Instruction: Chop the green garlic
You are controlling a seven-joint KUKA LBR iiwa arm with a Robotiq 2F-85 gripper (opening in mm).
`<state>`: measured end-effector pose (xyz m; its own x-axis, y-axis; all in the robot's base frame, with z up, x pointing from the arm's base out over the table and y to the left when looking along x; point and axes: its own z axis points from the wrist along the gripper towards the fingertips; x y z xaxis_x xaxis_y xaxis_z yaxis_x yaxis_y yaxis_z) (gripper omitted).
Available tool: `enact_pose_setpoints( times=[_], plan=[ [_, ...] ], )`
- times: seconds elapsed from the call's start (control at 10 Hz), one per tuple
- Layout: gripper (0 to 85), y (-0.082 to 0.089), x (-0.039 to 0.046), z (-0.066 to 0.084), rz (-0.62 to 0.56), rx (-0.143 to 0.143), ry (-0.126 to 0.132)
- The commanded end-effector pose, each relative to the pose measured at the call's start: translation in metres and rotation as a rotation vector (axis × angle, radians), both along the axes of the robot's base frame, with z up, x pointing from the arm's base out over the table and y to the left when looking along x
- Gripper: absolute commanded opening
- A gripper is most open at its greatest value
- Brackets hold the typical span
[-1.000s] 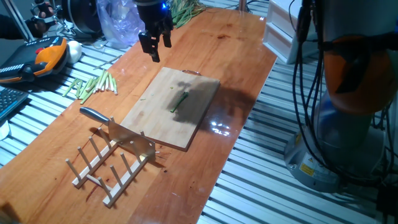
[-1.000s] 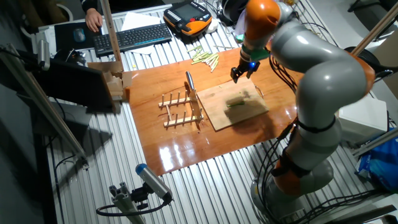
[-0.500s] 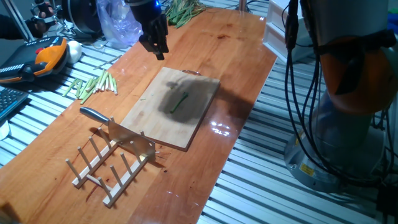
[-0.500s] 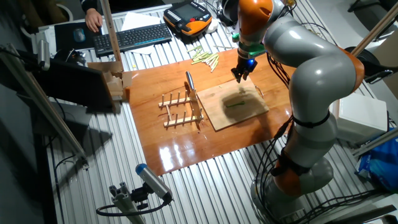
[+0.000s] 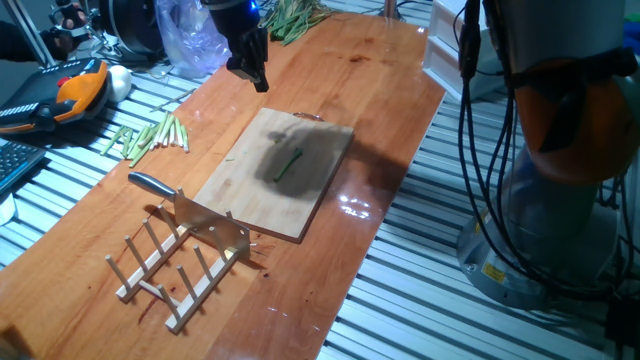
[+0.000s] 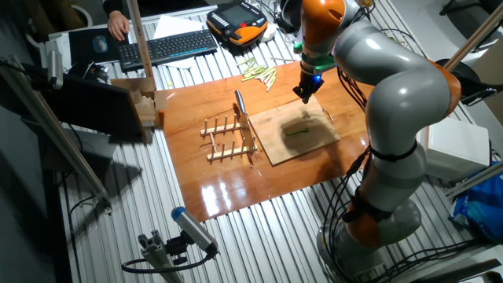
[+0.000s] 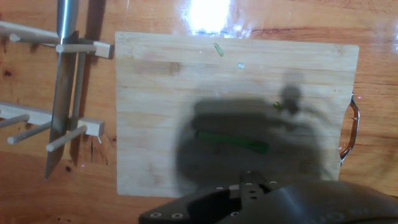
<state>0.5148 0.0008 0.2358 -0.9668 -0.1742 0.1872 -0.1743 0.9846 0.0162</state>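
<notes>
Green and thin, the green garlic (image 5: 290, 164) lies as one whole stalk on the cutting board (image 5: 240, 190), a little past the board's middle towards its handle end, and nothing is touching it. In the hand view you see it as a dark strip (image 7: 233, 142) inside the arm's shadow, running roughly along the board's long edges, with a few tiny green specks near the board's far edge.

The gripper (image 5: 250, 70) hangs above the cutting board, well above the stalk. It carries nothing, and the fingers are together; the hand view shows only the dark body at the bottom of the frame.

The knife (image 5: 185, 205) sits in the wooden peg rack (image 5: 175, 270) at the board's opposite short edge, blade (image 7: 62, 81) slotted between the pegs, handle pointing away from the rack towards the tabletop's long edge. In my judgement no cutting has begun: you are at the step before fetching the tool. Your next move calls for crossing the board to the rack, coming down on the silver handle with the fingers spread either side of it, and drawing the blade out without snagging the pegs. A loose rack may lift with it
</notes>
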Motion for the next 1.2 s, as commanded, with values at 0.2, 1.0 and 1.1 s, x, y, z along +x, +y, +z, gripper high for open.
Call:
enact_pose_setpoints(
  times=[0.2, 1.0, 1.1],
  plan=[
    [0.0, 0.0001, 0.0, 0.0, 0.02, 0.004, 0.002],
    [0.0, -0.0003, -0.0002, 0.0001, -0.091, -0.027, -0.034],
    [0.0, -0.0003, -0.0002, 0.0001, -0.12, -0.033, -0.02]
  ],
)
